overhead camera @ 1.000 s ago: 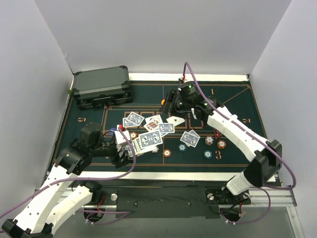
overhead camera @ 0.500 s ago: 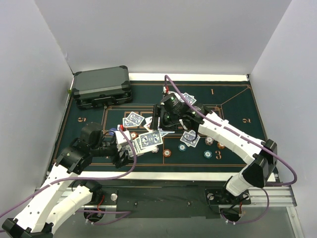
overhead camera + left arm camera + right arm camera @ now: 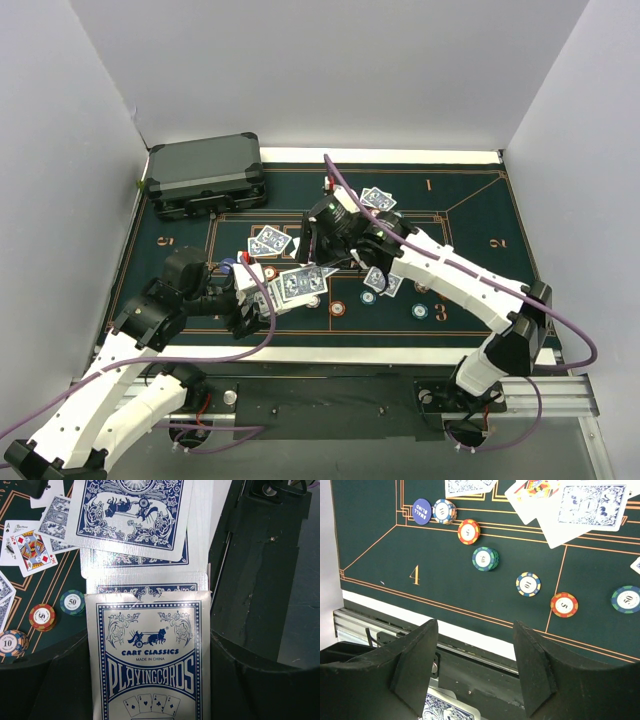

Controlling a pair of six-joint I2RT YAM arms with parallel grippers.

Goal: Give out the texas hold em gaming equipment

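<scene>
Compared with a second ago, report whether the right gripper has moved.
Yes. The right gripper has moved left and toward the near edge, away from the printed 1.

The card box (image 3: pixel 150 665) looks like thin cardboard with a shiny, silvery coat that reflects the light. The playing cards (image 3: pixel 132 512) above it have the same glossy finish. The table mat (image 3: pixel 380 555) is a matt dark green cloth, like felt. The poker chips (image 3: pixel 485 558) look like smooth hard plastic. The right gripper (image 3: pixel 476 645) has fingers (image 3: pixel 417 665) of matt black plastic. The case (image 3: pixel 205 172) has a dark grey ribbed shell with metal-looking edges.
</scene>
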